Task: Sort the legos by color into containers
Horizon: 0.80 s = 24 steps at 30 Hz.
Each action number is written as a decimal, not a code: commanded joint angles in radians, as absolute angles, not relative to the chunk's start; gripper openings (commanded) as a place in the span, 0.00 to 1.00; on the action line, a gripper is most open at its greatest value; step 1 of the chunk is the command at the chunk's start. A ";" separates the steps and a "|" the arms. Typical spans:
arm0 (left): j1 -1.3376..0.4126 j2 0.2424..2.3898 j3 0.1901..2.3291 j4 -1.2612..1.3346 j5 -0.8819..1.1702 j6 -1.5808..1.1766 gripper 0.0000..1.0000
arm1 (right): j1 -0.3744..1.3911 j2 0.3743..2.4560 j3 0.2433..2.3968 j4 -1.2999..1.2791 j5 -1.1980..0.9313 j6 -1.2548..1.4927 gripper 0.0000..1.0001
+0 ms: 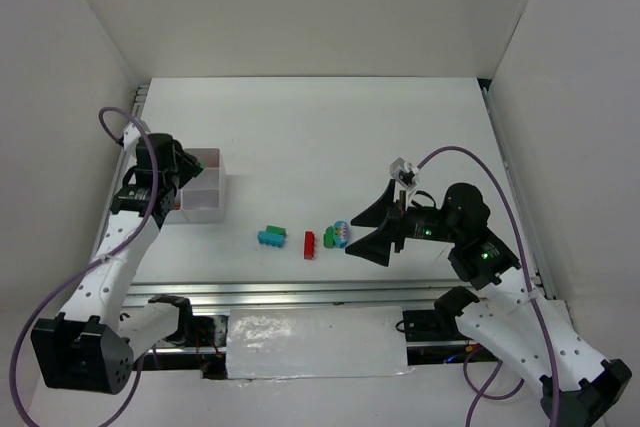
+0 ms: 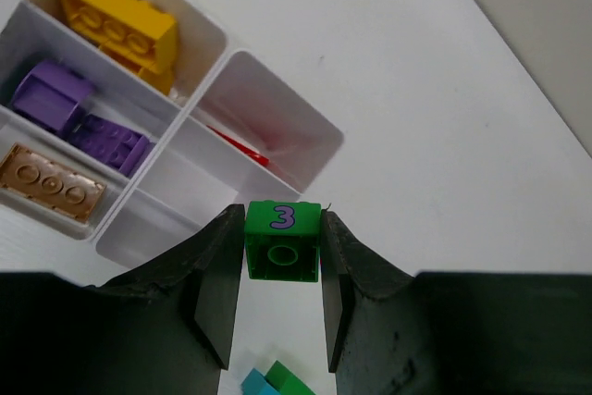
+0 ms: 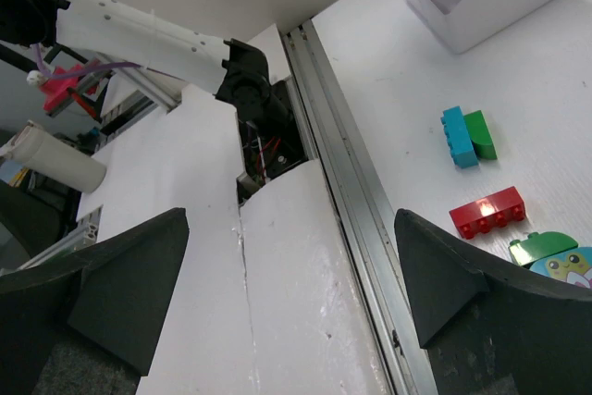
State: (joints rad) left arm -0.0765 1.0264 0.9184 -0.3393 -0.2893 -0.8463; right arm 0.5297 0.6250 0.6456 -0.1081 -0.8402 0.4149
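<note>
My left gripper (image 2: 280,224) is shut on a green lego (image 2: 282,256) with a purple "3", held just over the near edge of the white tray (image 1: 205,209). The tray's containers (image 2: 199,104) hold yellow bricks (image 2: 116,20), purple ones (image 2: 69,113), a gold-orange brick (image 2: 51,182) and a red piece (image 2: 242,150). Loose legos lie mid-table: a teal and green pair (image 1: 272,236), a red brick (image 1: 309,244) and a green and teal oval piece (image 1: 337,236). My right gripper (image 1: 368,230) stands wide open just right of them, holding nothing.
White walls enclose the table on three sides. A metal rail (image 3: 347,182) runs along the near edge, with the arm bases and cables in front of it. In the right wrist view the teal brick (image 3: 455,136), green brick (image 3: 481,134) and red brick (image 3: 487,212) lie beyond the rail.
</note>
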 commanded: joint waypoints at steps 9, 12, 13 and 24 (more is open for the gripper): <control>-0.022 1.023 0.841 -0.288 -0.459 -1.000 0.00 | 0.532 0.621 0.643 -0.089 -0.856 0.393 1.00; -0.017 1.026 0.812 -0.256 -0.456 -1.002 0.00 | 0.532 0.620 0.640 -0.086 -0.854 0.393 1.00; -0.014 1.031 0.804 -0.246 -0.453 -1.011 0.00 | 0.532 0.620 0.637 -0.084 -0.856 0.393 1.00; -0.008 1.074 0.715 -0.077 -0.394 -1.028 0.00 | 0.532 0.627 0.638 -0.084 -0.867 0.393 1.00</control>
State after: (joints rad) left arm -0.0143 1.0740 0.7174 -0.1833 -0.4061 -1.0069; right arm 0.5297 0.6266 0.6449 -0.1085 -0.8501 0.4026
